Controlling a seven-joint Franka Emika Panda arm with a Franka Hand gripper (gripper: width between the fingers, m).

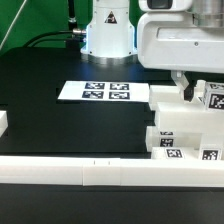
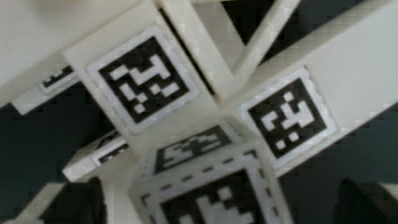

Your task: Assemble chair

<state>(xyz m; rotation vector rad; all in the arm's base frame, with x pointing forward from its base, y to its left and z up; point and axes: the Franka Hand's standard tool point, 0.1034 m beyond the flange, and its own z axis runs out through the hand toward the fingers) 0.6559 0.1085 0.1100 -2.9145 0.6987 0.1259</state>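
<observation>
The white chair parts (image 1: 185, 128) stand bunched at the exterior view's right, against the front rail, with black-and-white tags on their faces. A tagged piece (image 1: 212, 97) rises at their far right. My gripper (image 1: 185, 92) hangs low over the top of this bunch, its dark fingers touching or nearly touching the parts. The fingers hold nothing. In the wrist view the tagged white faces (image 2: 143, 80) and slanted braces (image 2: 249, 30) fill the picture at very close range and blurred. Two dark fingers show at the bottom corners there.
The marker board (image 1: 95, 91) lies flat on the black table left of the parts. A long low white border rail (image 1: 90, 170) runs along the front edge, and a short rail piece (image 1: 3, 124) sits at the left edge. The robot base (image 1: 107, 30) stands behind.
</observation>
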